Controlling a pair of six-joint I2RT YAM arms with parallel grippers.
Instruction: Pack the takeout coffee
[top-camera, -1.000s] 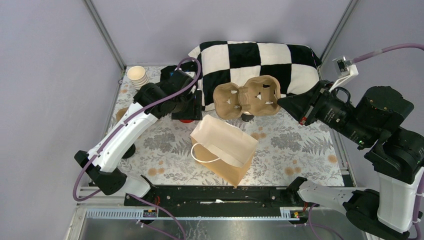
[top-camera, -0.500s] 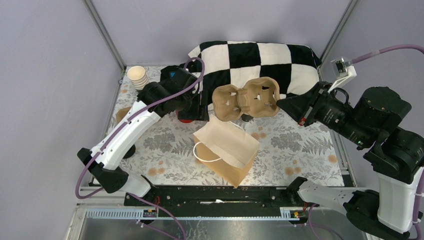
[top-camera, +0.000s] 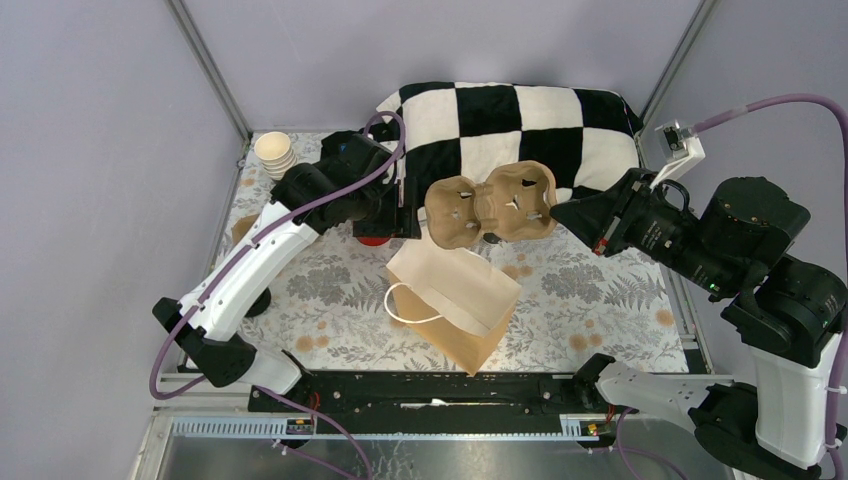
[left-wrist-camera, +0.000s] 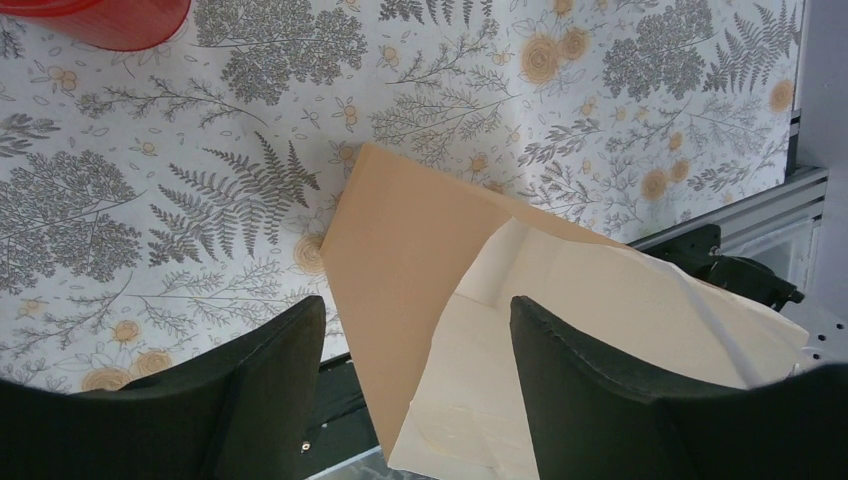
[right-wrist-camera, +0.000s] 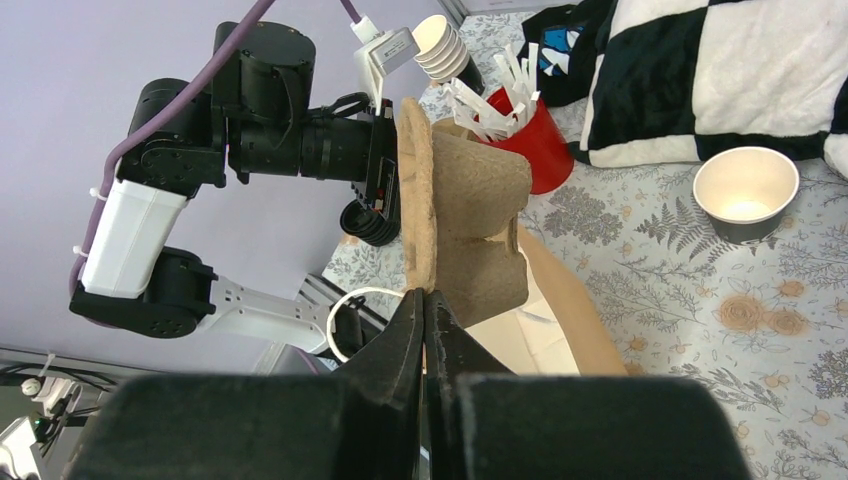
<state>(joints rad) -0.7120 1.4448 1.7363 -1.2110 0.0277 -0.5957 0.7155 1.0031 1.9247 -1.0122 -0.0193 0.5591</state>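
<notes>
Right gripper (right-wrist-camera: 424, 292): jaws closed on the rim of the two-cup pulp carrier (top-camera: 490, 200), held aloft just beyond the far side of the brown paper bag (top-camera: 455, 300). Left gripper (left-wrist-camera: 415, 305): fingers spread, nothing between them, poised over the bag's mouth. The takeout coffee (right-wrist-camera: 745, 192) stands on the floral mat (top-camera: 600, 290) at the near edge of the chequered cloth (top-camera: 520, 125) — no lid on it in view, not in the carrier. Assessed step: bringing the carrier to the bag. The next move calls for lining the carrier up with the mouth and lowering it in — with the mouth held wide.
</notes>
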